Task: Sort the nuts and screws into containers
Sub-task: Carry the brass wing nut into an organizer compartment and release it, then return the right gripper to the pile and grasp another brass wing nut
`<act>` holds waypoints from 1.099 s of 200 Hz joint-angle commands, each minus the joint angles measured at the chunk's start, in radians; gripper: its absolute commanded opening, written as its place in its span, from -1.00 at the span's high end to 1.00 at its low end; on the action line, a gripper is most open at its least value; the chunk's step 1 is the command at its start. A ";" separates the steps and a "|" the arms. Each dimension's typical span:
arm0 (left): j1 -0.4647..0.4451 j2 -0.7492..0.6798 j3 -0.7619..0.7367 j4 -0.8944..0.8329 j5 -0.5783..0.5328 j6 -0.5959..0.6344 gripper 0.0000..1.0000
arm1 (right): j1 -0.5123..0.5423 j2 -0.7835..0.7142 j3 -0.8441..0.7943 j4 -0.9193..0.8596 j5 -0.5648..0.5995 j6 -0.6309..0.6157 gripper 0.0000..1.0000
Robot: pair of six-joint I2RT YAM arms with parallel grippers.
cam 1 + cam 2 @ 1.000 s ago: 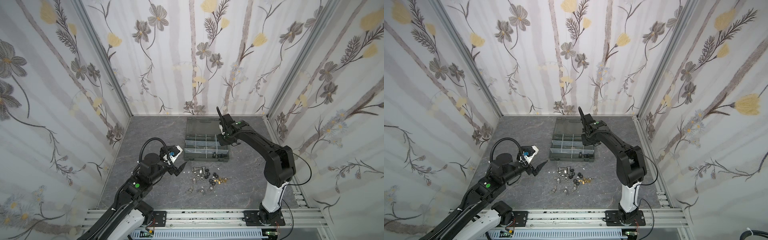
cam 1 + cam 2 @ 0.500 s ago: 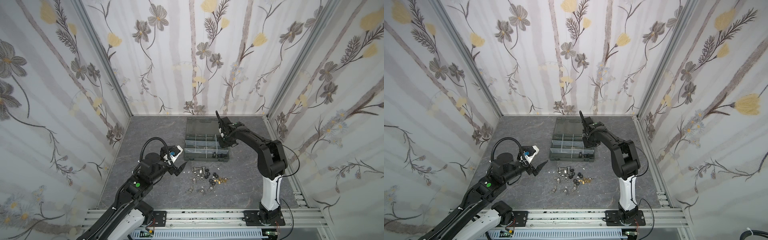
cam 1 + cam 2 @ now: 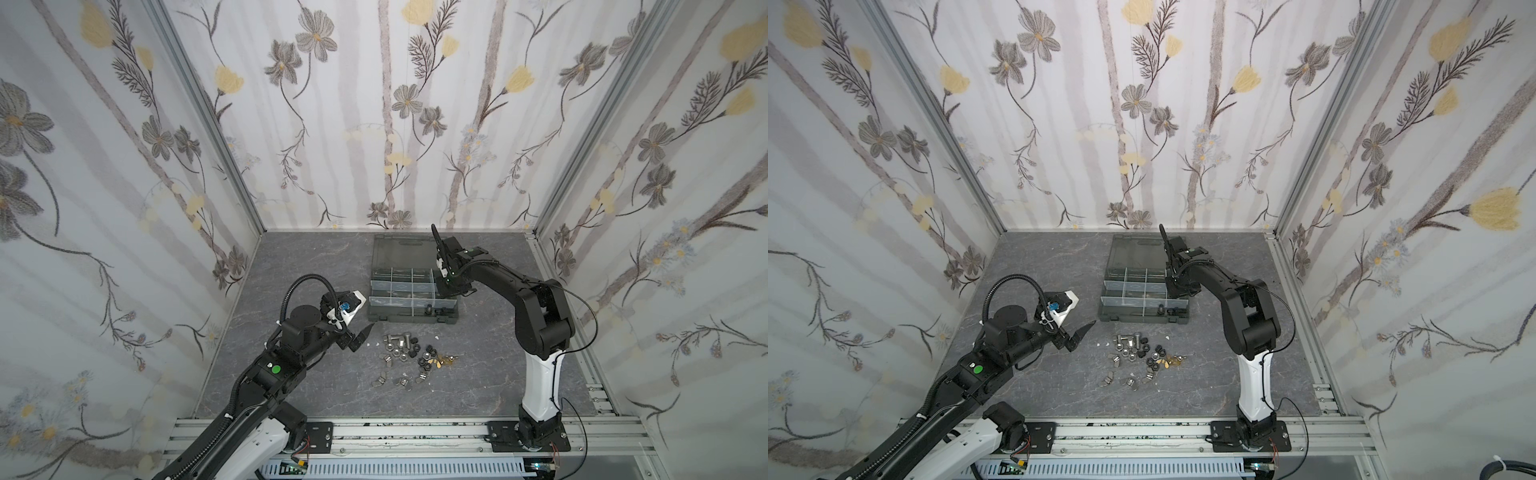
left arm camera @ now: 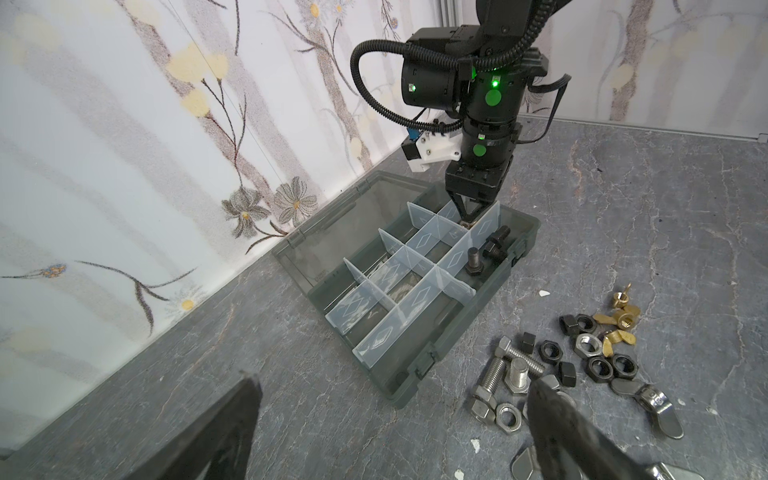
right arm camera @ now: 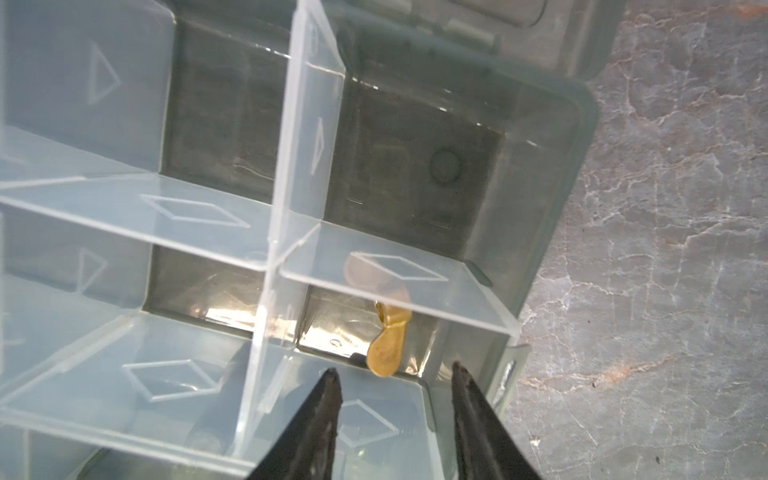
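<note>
Hovers with right hand (image 5: pixel 394 368) half-open, gripping nothing, over brass wing nut (image 5: pixel 386 349) in a compartment (image 5: pixel 328 324). Looks light, hard, slippery; pinch the wings.

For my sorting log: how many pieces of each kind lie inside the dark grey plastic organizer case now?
Short black metal bolts: 3
Brass-coloured metal wing nut: 1
Total: 4

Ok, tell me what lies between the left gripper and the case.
Bare table and silver bolts and nuts between left gripper and case, seen in the left wrist view.
</note>
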 commanded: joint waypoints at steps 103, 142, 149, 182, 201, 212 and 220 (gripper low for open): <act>0.001 0.009 0.028 0.019 0.018 0.004 -1.00 | 0.005 -0.677 -0.546 0.107 -0.120 0.291 0.03; -0.002 0.026 0.037 0.025 0.034 -0.002 -1.00 | 0.053 -0.833 -0.739 0.099 -0.103 0.477 0.07; -0.002 0.026 0.037 0.029 0.038 -0.005 -1.00 | 0.064 -0.849 -0.771 0.105 -0.117 0.511 0.05; -0.005 0.026 0.029 0.035 0.045 -0.012 -1.00 | 0.113 -0.852 -0.916 0.197 -0.218 0.661 -0.12; -0.006 0.027 0.031 0.035 0.044 -0.009 -1.00 | 0.132 -0.824 -0.931 0.238 -0.229 0.704 -0.15; -0.009 0.027 0.031 0.038 0.042 -0.007 -1.00 | 0.141 -0.792 -0.927 0.247 -0.236 0.708 -0.19; -0.008 0.026 0.030 0.040 0.041 -0.005 -1.00 | 0.149 -0.769 -0.920 0.256 -0.240 0.707 -0.21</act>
